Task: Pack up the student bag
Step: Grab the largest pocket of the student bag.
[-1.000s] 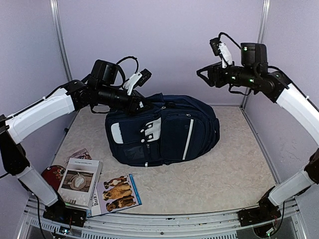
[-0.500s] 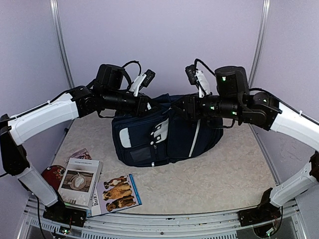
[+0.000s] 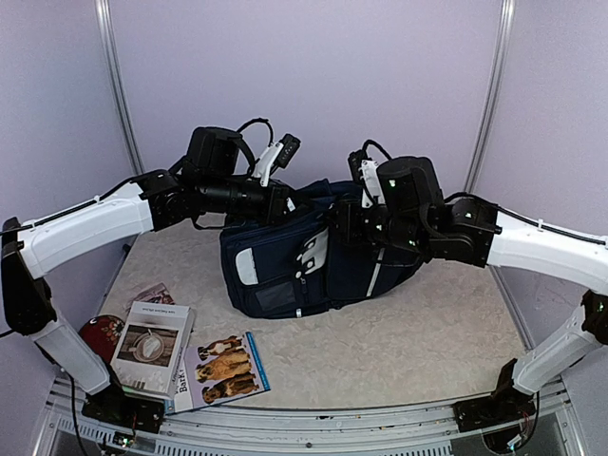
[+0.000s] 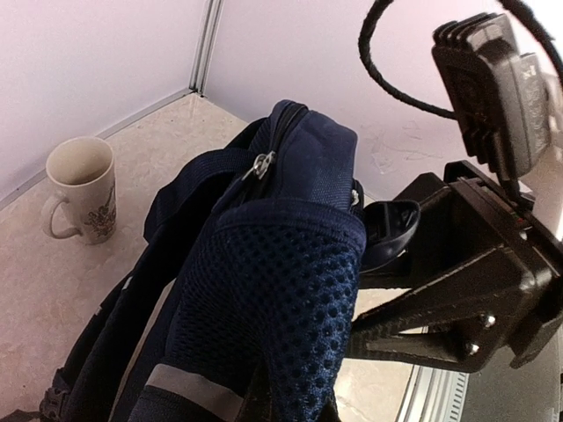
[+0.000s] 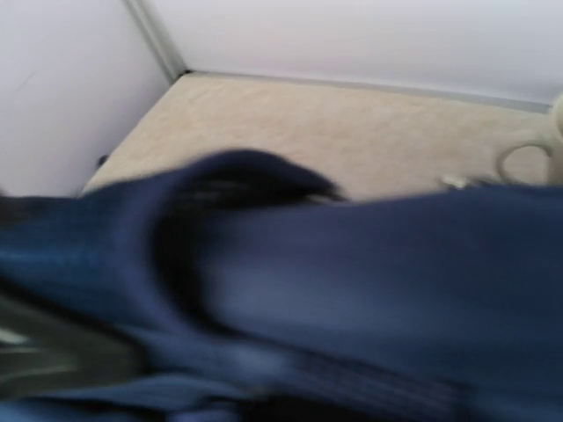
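Note:
The student bag (image 3: 313, 256) stands in the middle of the table, navy with white stripes. My left gripper (image 3: 288, 202) is shut on the bag's top edge. In the left wrist view the bag's padded mesh (image 4: 264, 290) fills the space at the jaws and hides the fingers. My right gripper (image 3: 334, 228) presses against the bag's upper right side. The left wrist view shows this right gripper (image 4: 356, 308) with its fingers (image 4: 440, 330) apart, tips at the mesh edge. The right wrist view shows blurred blue bag fabric (image 5: 352, 272).
A white mug (image 4: 81, 189) stands on the table behind the bag, near the back wall. At the front left lie a book (image 3: 152, 347), a dog booklet (image 3: 231, 369), a red item (image 3: 98, 334) and a small leaflet (image 3: 152, 294).
My right arm has swung down and left from high at the back right onto the bag, its jaws narrowing. My left gripper has drawn the bag's top rightward, shifting the bag.

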Tool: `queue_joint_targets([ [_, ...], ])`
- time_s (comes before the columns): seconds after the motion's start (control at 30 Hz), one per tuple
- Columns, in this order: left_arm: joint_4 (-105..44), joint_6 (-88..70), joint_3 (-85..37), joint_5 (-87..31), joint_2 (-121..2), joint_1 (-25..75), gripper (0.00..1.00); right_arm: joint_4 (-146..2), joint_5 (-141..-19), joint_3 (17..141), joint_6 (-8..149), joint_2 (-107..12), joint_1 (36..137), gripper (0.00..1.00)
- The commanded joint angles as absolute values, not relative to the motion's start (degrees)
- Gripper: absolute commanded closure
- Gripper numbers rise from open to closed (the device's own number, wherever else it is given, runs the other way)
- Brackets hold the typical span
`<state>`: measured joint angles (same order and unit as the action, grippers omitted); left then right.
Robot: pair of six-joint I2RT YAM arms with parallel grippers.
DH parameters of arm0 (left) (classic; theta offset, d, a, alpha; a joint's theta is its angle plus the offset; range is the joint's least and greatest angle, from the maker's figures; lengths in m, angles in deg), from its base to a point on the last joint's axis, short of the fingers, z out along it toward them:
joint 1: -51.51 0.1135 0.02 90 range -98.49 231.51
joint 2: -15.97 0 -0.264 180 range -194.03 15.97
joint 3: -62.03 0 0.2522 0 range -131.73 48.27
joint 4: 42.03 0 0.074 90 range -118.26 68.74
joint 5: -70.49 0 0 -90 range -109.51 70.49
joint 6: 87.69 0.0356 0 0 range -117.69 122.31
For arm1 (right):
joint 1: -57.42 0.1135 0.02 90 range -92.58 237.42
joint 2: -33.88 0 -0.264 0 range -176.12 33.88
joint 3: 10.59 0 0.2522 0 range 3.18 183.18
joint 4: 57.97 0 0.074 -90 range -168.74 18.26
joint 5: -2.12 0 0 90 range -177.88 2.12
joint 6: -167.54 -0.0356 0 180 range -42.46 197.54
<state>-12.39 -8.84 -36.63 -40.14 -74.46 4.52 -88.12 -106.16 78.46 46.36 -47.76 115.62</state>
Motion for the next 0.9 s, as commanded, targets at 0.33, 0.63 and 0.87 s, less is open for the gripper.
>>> queue_joint_targets([
  [0.33, -24.1, -8.5, -37.0, -47.1, -74.0, 3.1, 1.0, -78.4, -99.7, 76.5, 45.1, -49.8, 110.5, 0.55],
  [0.63, -25.7, -8.9, -36.4, -49.6, -74.5, 2.9, 1.0, -81.1, -103.4, 79.2, 44.9, -53.4, 110.4, 0.57],
  [0.87, -23.8, -6.0, -36.7, -47.6, -73.1, 2.8, 1.0, -83.0, -110.5, 74.0, 43.6, -49.2, 108.4, 0.69],
])
